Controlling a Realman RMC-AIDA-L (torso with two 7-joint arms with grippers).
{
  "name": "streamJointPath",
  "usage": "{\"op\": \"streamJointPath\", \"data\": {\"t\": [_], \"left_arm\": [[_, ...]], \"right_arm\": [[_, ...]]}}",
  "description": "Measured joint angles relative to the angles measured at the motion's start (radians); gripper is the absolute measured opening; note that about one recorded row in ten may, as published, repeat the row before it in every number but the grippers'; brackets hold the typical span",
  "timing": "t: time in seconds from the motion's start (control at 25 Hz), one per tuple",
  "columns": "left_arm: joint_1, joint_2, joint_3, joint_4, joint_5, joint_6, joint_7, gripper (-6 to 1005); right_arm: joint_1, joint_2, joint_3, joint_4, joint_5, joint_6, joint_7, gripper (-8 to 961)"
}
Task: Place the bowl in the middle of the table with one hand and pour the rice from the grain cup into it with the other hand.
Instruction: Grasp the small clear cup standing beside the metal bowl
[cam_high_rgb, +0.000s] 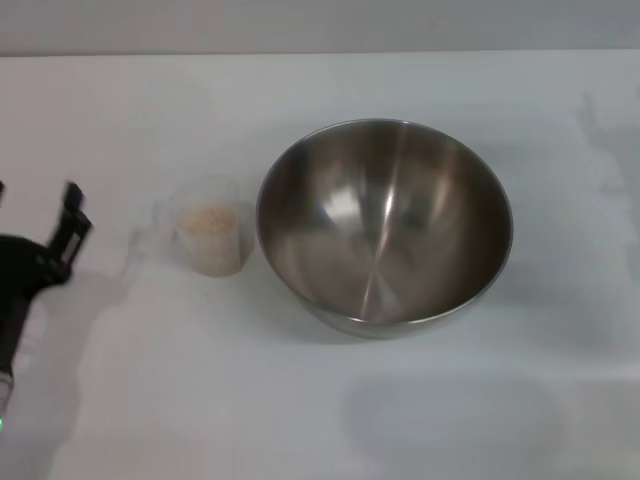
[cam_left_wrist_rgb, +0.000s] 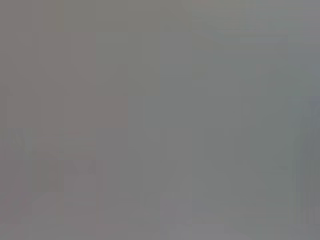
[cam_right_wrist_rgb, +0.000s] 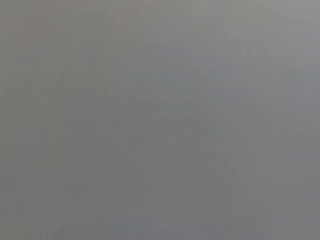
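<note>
You see a white desk from above. The steel bowl sits upright near the middle, a little to the right, and its inside is bare. The placing step looks done. Just left of the bowl, close to its rim, stands the cup, upright, with pale rice filling its lower part. Nothing is poured yet, so the pour is all that remains. The left hand is at the desk's left edge, apart from the cup, its fingers spread and holding nothing. The right hand is out of sight. Both wrist views show only blank grey.
</note>
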Motion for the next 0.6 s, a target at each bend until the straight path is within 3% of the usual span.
{"op": "streamJointPath", "data": {"t": [0.32,0.6], "left_arm": [[0.014,-0.003,0.116,-0.04,-0.005,-0.039,0.149,832],[-0.013,-0.003,0.078,-0.097,-0.011,-0.199,0.214,831]], "right_arm": [[0.035,-0.005,0.001,0.049,-0.002,-0.002,-0.006,735],[0.031,-0.007,0.0,0.068,-0.003,-0.007,-0.007,736]]}}
